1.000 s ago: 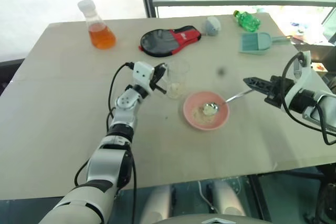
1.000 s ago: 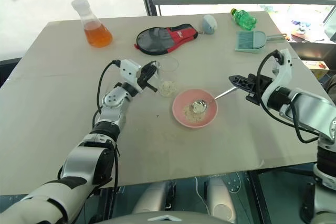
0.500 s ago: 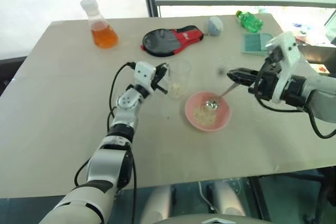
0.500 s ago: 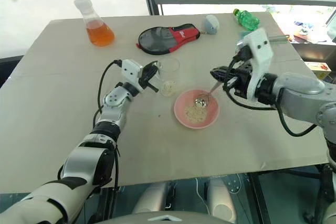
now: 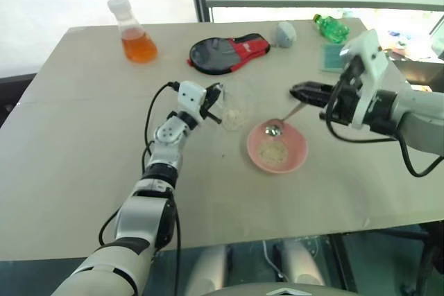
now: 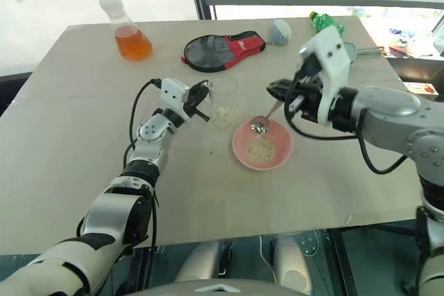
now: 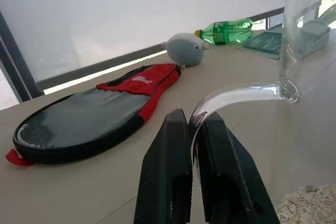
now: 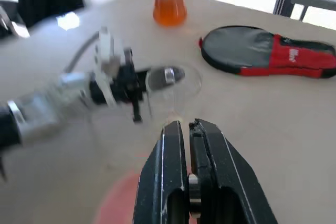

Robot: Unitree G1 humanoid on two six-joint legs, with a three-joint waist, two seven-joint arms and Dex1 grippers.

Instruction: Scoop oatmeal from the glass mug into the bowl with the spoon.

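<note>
Right gripper [image 6: 275, 88], clamped on the slim silver spoon [image 6: 264, 120] slanting down over the shallow pink bowl [image 6: 262, 145], has the clear glass mug [image 6: 223, 102], handle-pinched by left gripper [image 6: 202, 101], just leftward.

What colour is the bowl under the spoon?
Pink; the bowl shows best in the left eye view.

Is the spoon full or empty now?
Empty, as far as the head views show: the spoon bowl looks shiny and bare over the pink bowl, where the oatmeal lies. The right gripper holds its handle.
</note>
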